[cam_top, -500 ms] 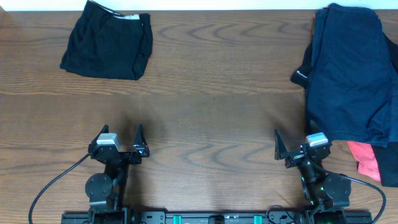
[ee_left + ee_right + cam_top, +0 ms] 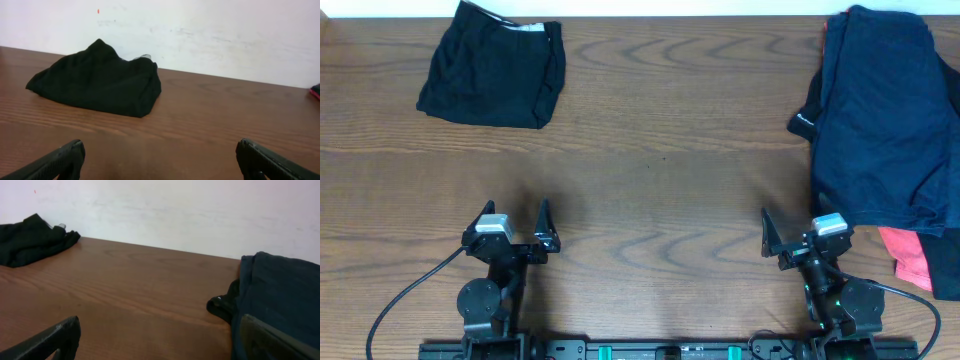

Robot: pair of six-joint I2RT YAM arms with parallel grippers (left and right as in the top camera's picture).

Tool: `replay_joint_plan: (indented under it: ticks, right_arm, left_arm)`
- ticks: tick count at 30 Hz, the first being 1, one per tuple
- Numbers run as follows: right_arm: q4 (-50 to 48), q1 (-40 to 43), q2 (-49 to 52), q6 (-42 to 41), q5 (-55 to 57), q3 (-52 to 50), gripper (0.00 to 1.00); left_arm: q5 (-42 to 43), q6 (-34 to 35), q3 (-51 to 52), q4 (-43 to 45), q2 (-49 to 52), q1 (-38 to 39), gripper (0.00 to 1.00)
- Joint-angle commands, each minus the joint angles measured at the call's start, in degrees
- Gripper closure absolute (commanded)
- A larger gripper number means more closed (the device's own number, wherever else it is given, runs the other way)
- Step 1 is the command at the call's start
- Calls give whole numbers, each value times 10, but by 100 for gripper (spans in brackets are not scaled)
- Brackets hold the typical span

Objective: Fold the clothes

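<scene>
Left end effector (image 2: 514, 218) and right end effector (image 2: 792, 228) wide open, empty. Black garment (image 2: 495, 65) far left; navy pile (image 2: 880, 120) far right.

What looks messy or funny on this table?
The heap of navy shorts at the right is rumpled, and a pink piece pokes out from under it. The black clothes at far left lie folded. Nothing looks spilled or torn.

Coral-pink garment (image 2: 908, 254) mostly under navy pile (image 2: 880, 120); pile cropped right, perhaps several garments.
</scene>
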State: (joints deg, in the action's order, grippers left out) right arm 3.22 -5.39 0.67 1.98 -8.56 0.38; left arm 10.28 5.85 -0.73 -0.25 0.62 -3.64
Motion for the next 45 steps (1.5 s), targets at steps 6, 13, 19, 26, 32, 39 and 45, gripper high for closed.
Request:
replay_joint_plan:
  ticks: [6, 13, 19, 26, 32, 39, 45]
  right_arm:
    - [3, 5, -3, 7, -5, -1, 1]
    - [3, 5, -3, 7, -5, -1, 1]
    - [3, 5, -3, 7, -5, -1, 1]
    - [3, 5, -3, 7, -5, -1, 1]
    - [3, 5, -3, 7, -5, -1, 1]
    - [-1, 5, -3, 10, -2, -1, 1]
    - [-5, 5, -3, 28, 22, -1, 1]
  left_arm:
    - [9, 3, 5, -25, -6, 2, 2]
    - [9, 3, 5, -26, -5, 2, 2]
    - [9, 3, 5, -26, -4, 2, 2]
    - [9, 3, 5, -27, -4, 2, 2]
    - [9, 3, 5, -27, -4, 2, 2]
    - [9, 3, 5, -27, -4, 2, 2]
    - [9, 3, 5, -27, -4, 2, 2]
